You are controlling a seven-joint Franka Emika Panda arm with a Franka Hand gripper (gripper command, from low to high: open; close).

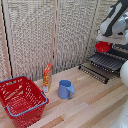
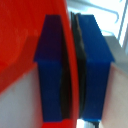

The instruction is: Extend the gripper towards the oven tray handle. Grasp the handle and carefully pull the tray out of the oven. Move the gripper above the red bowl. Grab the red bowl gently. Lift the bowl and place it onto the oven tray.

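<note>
- Red mesh basket [image 1: 21, 100] sits at the lower left of the exterior view, with an orange packet [image 1: 47, 76] and a blue mug [image 1: 65, 89] to its right on the wooden table [image 1: 95, 107]; none of these belongs to the step in hand.
- At the upper right of that view, the red bowl [image 1: 103, 47] hangs from the gripper [image 1: 106, 41] just above the back of the tray [image 1: 107, 61], which stands pulled out in front of the oven; the oven itself is mostly out of frame.
- Judging by this, the tray-pulling and the grab are done and the placing step is under way.
- The next move probably calls for a slow descent until the bowl rests flat on the bars, then a release.
- In the wrist view, the blue fingertips [image 2: 52, 70] are nearly closed, pinching the bowl's thin red rim [image 2: 71, 65] between them.
</note>
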